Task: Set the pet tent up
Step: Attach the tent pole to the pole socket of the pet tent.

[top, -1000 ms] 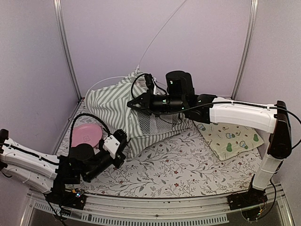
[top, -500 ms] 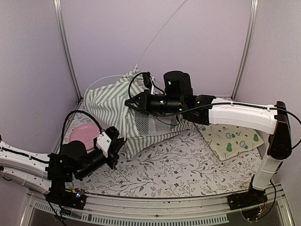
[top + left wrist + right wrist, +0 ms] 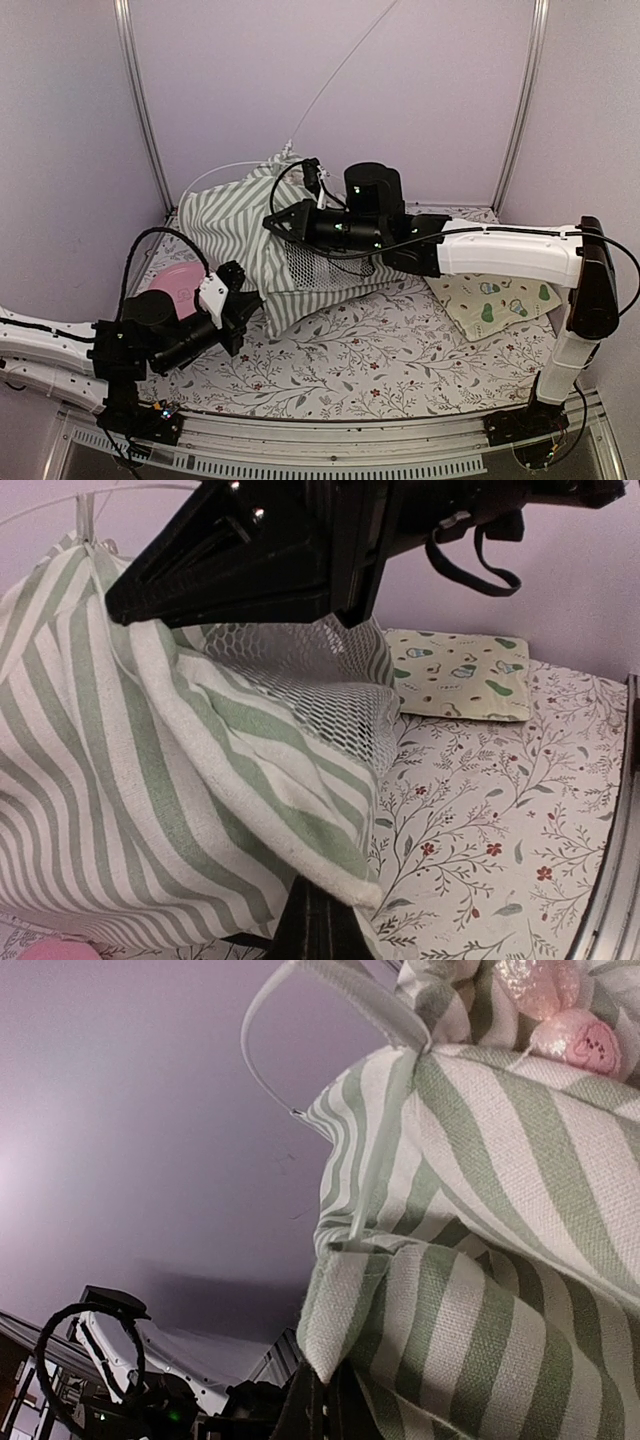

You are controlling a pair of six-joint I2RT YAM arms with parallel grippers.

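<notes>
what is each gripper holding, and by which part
Both grip the tent: left gripper pinches its lower striped hem, right gripper a striped fold beside the mesh window.

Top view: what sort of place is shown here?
Probably a robot test booth, not a home: plain lilac walls with metal posts, a metal rail along the near edge, and a floral cloth under the tent.

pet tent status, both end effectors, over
Left end effector shut on pet tent hem. Right end effector shut on upper fabric. Tent slumped, not standing. Nothing blocking.
</notes>
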